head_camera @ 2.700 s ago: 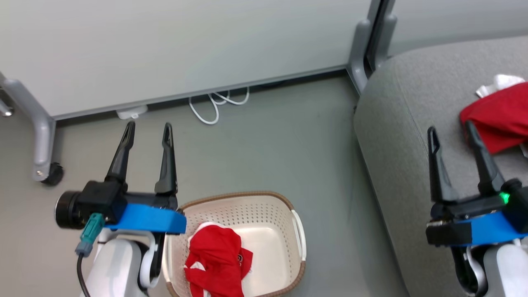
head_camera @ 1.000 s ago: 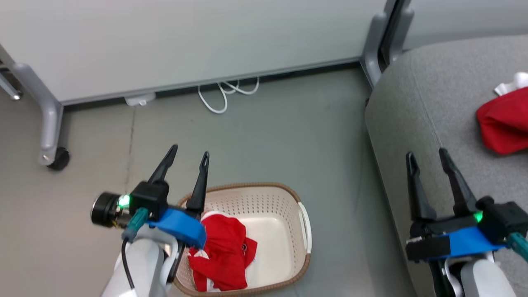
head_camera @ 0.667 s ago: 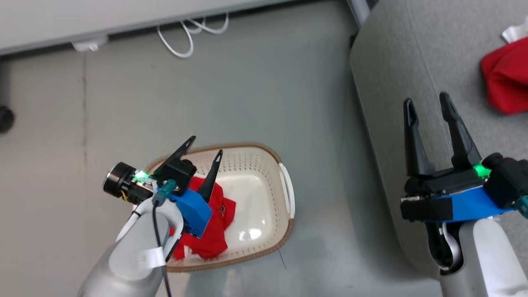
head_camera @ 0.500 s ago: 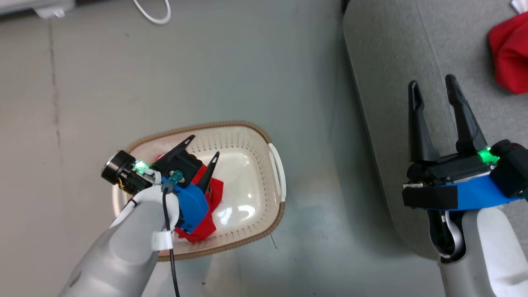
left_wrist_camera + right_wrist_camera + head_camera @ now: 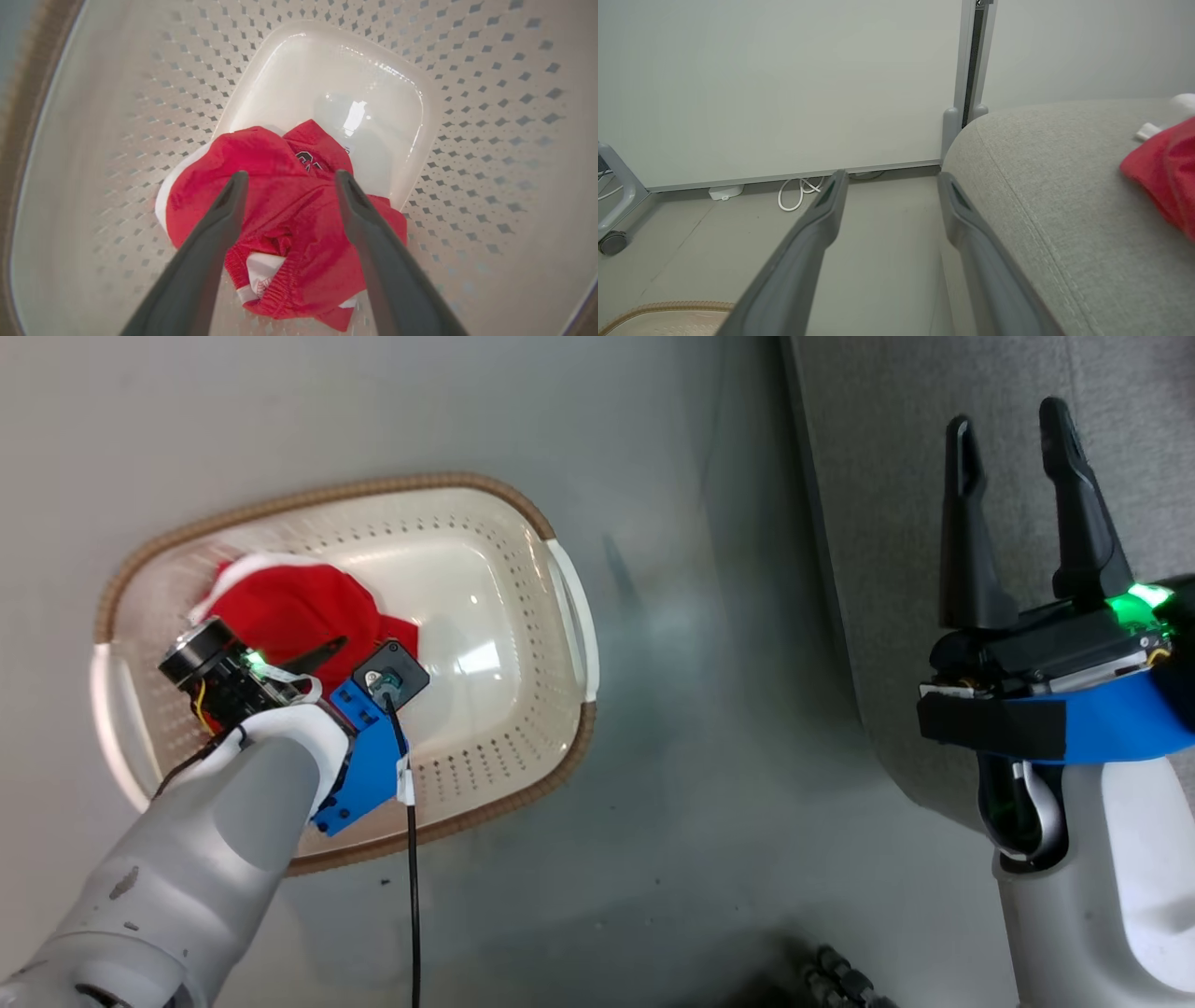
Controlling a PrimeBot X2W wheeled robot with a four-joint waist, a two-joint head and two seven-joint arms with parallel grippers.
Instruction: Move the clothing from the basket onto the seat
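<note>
Holds the left gripper (image 5: 290, 175) low inside the laundry basket (image 5: 327, 493), pointing down, fingers spread wide. Straddles a crumpled red garment (image 5: 285, 210) with both fingers and grips nothing; cannot tell whether the tips touch the fabric. Locates this garment, with white trim and an elastic waistband showing, at the left end of the basket floor, against the perforated wall. Stands the basket on the grey floor (image 5: 672, 821), left of the grey sofa (image 5: 896, 485), near it but apart.

Holds the right gripper (image 5: 1008, 418) above the left edge of the sofa, fingers spread and empty, pointing toward the far side. Locates the second red garment (image 5: 1164, 172) on the sofa seat, farther right and well apart from the right gripper, with white fabric (image 5: 1186, 100) just beyond it.

Ends at a pale wall panel (image 5: 784, 84) on the far side, with a looped white cable (image 5: 796, 193) at its foot and a castor (image 5: 612, 242) at far left.
</note>
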